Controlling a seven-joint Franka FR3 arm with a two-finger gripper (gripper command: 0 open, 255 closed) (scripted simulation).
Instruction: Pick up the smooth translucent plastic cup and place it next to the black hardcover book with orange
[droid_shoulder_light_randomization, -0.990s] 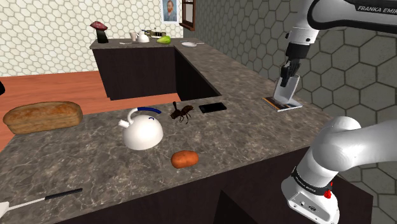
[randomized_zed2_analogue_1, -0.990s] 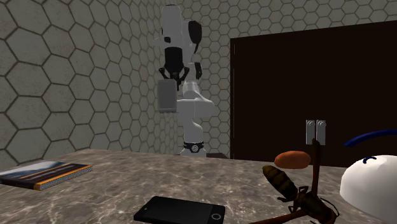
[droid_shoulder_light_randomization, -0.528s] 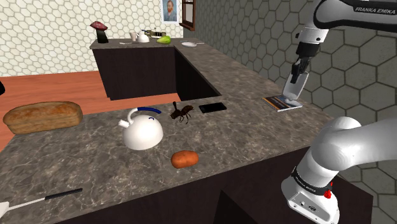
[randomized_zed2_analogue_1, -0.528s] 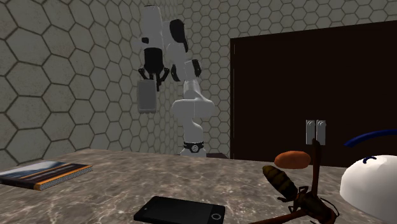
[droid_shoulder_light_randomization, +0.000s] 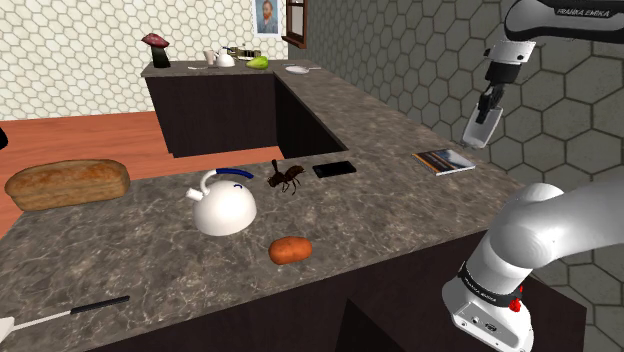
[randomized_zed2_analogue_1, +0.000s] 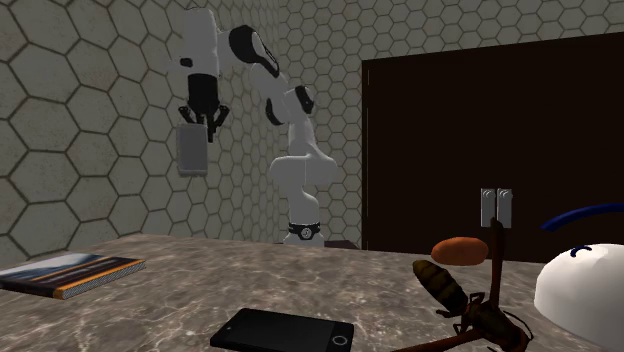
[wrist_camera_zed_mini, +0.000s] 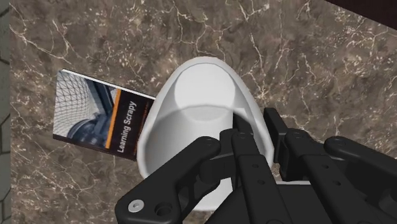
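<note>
While hanging well above counter (droid_shoulder_light_randomization: 385, 135), pincer (droid_shoulder_light_randomization: 488, 106) pinches pale cup (droid_shoulder_light_randomization: 479, 130) wall; book (droid_shoulder_light_randomization: 446, 160) below.

On the counter (droid_shoulder_light_randomization: 130, 250) before me: white kettle (droid_shoulder_light_randomization: 224, 208), bread loaf (droid_shoulder_light_randomization: 67, 183), orange potato (droid_shoulder_light_randomization: 290, 250), insect figure (droid_shoulder_light_randomization: 286, 177), black phone (droid_shoulder_light_randomization: 334, 169), black-handled utensil.

Bare counter (droid_shoulder_light_randomization: 395, 135) around book (droid_shoulder_light_randomization: 445, 160), wall (droid_shoulder_light_randomization: 420, 60) just beyond

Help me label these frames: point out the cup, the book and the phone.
cup (wrist_camera_zed_mini: 170, 127), wrist view, side wall.
book (droid_shoulder_light_randomization: 446, 160), shoulder view, cover centre.
phone (randomized_zed2_analogue_1: 285, 331), second exterior view, screen centre.
</note>
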